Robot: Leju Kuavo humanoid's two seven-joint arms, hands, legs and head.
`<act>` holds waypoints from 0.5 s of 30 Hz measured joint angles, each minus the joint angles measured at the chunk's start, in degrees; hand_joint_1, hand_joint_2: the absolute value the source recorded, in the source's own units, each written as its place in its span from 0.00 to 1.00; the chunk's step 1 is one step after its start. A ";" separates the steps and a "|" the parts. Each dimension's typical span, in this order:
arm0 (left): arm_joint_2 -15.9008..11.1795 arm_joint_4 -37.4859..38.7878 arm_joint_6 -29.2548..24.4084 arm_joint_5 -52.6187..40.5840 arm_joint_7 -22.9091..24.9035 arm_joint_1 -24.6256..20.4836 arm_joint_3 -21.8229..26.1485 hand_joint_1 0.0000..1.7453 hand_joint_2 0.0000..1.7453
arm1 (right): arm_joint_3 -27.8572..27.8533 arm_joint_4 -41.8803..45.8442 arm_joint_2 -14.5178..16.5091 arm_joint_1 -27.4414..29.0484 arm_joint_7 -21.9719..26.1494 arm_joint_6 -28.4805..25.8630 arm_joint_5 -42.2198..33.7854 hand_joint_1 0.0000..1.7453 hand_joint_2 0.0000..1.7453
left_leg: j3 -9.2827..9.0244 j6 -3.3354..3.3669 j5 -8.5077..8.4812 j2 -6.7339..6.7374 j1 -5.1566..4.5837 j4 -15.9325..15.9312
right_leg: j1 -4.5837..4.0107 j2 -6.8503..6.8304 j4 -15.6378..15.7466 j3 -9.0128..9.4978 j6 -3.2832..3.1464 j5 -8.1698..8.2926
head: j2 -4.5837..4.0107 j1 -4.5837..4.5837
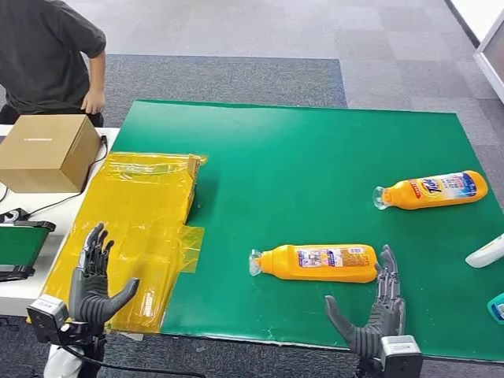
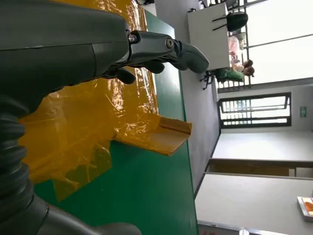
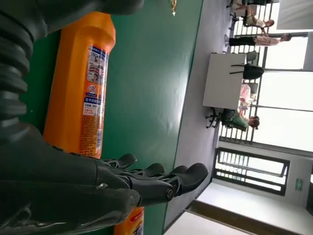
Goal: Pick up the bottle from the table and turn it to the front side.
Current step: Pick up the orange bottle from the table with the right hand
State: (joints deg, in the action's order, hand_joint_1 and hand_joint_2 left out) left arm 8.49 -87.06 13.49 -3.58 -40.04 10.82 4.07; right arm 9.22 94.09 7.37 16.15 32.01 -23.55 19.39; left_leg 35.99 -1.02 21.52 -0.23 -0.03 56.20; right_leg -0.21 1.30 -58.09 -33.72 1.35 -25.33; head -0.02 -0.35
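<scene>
An orange bottle (image 1: pixel 318 262) lies on its side on the green mat (image 1: pixel 309 173), clear cap to the left, its printed label facing up. My right hand (image 1: pixel 374 311) hovers open just in front of the bottle's base end, fingers spread and apart from it. In the right wrist view the same orange bottle (image 3: pixel 79 88) lies just beyond my right hand's fingers (image 3: pixel 158 178). A second orange bottle (image 1: pixel 432 190) lies further back on the right. My left hand (image 1: pixel 95 277) is open over the yellow plastic sheet (image 1: pixel 136 228), holding nothing; its fingers (image 2: pixel 166 49) hang above that sheet.
A cardboard box (image 1: pixel 47 151) stands on the white table at the left, with a person (image 1: pixel 53 51) behind it. A white object (image 1: pixel 486 252) and a teal object (image 1: pixel 497 307) lie at the mat's right edge. A folded edge of the yellow sheet (image 2: pixel 169 137) sticks up.
</scene>
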 joint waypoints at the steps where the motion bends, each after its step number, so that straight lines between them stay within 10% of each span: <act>1: 0.00 0.01 0.14 0.18 0.00 0.03 0.01 0.00 1.00 | 0.01 0.04 -0.03 -0.01 -0.26 -0.30 0.66 0.00 1.00 | 0.00 0.00 0.00 0.00 0.00 0.00 | 0.00 0.00 0.00 0.00 0.00 0.00 | 0.00 0.00; 15: -0.92 1.27 -12.40 -12.45 0.04 2.29 -4.02 0.00 1.00 | 0.13 0.44 -3.53 1.57 -10.12 -7.56 20.51 0.00 1.00 | 0.01 0.05 0.03 0.00 -0.01 0.00 | 0.02 -0.01 0.03 0.01 0.03 -0.01 | 0.01 0.00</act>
State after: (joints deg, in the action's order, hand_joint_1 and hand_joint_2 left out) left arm 7.57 -85.79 1.09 -16.03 -40.00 13.11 0.05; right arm 9.35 94.53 3.83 17.72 21.89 -31.10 39.90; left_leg 36.00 -0.97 21.55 -0.23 -0.05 56.20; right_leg -0.18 1.29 -58.06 -33.71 1.39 -25.34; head -0.02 -0.35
